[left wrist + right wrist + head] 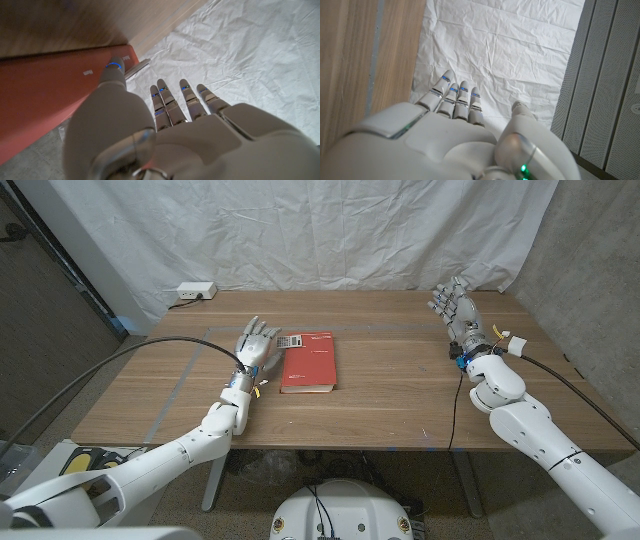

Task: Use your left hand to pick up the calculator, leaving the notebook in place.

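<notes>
I can make out small white lettering on the red notebook cover in my left wrist view and a pale line of print in the head view, but none of it is legible.

A red notebook is laid flat and closed on the wooden table, left of the middle. A small grey calculator is seen lying flat at the notebook's far left corner, its keys facing up, touching or just overlapping the cover.
</notes>
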Robot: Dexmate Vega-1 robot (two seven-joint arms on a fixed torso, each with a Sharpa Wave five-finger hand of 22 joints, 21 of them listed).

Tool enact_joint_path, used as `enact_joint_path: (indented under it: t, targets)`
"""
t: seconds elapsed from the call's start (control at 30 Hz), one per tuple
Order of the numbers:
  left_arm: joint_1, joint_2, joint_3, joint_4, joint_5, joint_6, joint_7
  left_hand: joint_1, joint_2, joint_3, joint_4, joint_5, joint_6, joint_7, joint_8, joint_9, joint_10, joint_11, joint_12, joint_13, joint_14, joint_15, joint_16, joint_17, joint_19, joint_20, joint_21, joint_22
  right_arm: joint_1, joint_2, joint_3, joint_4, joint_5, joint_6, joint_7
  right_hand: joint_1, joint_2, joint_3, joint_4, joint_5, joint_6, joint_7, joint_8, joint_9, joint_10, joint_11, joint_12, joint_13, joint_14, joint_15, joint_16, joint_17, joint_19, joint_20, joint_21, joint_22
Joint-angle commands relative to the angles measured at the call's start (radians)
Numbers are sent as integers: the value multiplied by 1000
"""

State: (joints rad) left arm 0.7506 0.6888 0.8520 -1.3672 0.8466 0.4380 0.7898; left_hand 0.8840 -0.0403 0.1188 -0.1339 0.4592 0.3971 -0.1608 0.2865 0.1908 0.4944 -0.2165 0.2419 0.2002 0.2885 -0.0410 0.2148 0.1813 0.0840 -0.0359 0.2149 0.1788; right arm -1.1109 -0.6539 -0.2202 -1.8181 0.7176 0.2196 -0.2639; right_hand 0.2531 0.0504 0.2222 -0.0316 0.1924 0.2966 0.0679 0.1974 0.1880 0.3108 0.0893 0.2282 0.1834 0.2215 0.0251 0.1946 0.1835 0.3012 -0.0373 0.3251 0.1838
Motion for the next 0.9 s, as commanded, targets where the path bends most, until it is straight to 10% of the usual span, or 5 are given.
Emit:
enact_joint_path:
  t: [0.03,0.9]
  targets:
    - [-14,-6,10,21,-7,-14,21,12,0,4,1,8,21,-3,11,1,17,2,8,3,13,-118,3,3,9,-75,3,5,-2,1,-3,-4,-4,-3,-4,-2,2,2,-7,-1,7,-3,1,4,9,5,-4,5,11,4,1,6,7,-7,-2,2]
    - [-40,-33,34,69,-8,-18,74,32,15,7,9,1,143,-32,40,-4,123,1,13,1,78,-133,8,3,30,-87,5,5,-36,-14,17,-30,0,3,-8,-3,3,1,-8,-1,7,-3,1,4,12,1,-4,5,15,2,1,6,13,-8,-6,2]
